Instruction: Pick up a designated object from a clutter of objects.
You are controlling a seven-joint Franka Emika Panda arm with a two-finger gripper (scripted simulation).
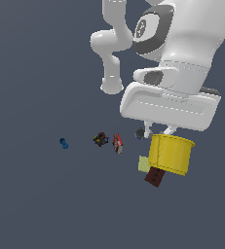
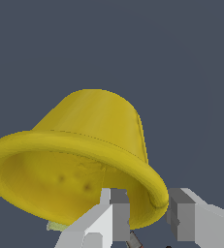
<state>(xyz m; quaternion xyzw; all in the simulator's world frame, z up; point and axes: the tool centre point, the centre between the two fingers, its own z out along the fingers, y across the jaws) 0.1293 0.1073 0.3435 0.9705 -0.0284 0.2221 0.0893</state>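
Note:
The designated object, a bright yellow cup (image 1: 171,154) with a thick rim, hangs just under the white hand in the exterior view. My gripper (image 1: 159,132) is shut on its rim wall. The wrist view shows the cup (image 2: 84,145) large and tilted. One finger (image 2: 114,215) is inside the mouth and the other finger (image 2: 182,215) is outside, with the wall pinched between them at the gripper (image 2: 148,218). The clutter of objects lies around and below the cup.
On the grey floor lie a small blue piece (image 1: 64,143), a dark bit (image 1: 101,139), a red piece (image 1: 117,143) and a dark grey round piece (image 1: 140,133). A pale yellow flat square (image 1: 143,164) and a dark brown block (image 1: 154,176) sit partly behind the cup.

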